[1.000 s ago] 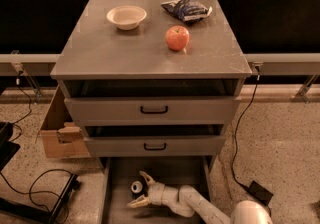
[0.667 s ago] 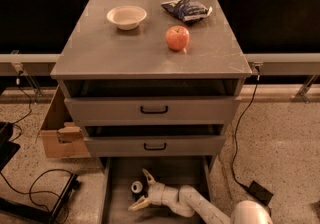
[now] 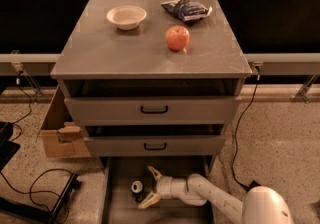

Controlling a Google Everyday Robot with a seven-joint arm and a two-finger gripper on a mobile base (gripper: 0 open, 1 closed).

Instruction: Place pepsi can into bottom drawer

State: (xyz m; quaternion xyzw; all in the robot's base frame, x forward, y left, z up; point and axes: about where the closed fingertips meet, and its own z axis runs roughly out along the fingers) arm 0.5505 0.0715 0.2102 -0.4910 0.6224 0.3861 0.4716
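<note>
The pepsi can [image 3: 137,188] stands upright on the floor of the bottom drawer [image 3: 120,208], which is pulled out below the cabinet. Its silver top faces up and its dark body is in shadow. My gripper [image 3: 149,185] is low inside the drawer, just right of the can, with its two pale fingers [image 3: 154,172] spread wide apart. The fingers are not closed on the can; the can sits at their open mouth. My white arm [image 3: 215,199] reaches in from the lower right.
On the cabinet top are a white bowl [image 3: 126,17], a red apple [image 3: 177,37] and a blue-and-white snack bag [image 3: 186,9]. Two grey drawers with black handles [image 3: 154,110] are above. A cardboard box [image 3: 59,130] and cables [image 3: 35,188] lie left.
The gripper has stayed low in the bottom drawer with its fingers apart. The can stands free beside the fingertips.
</note>
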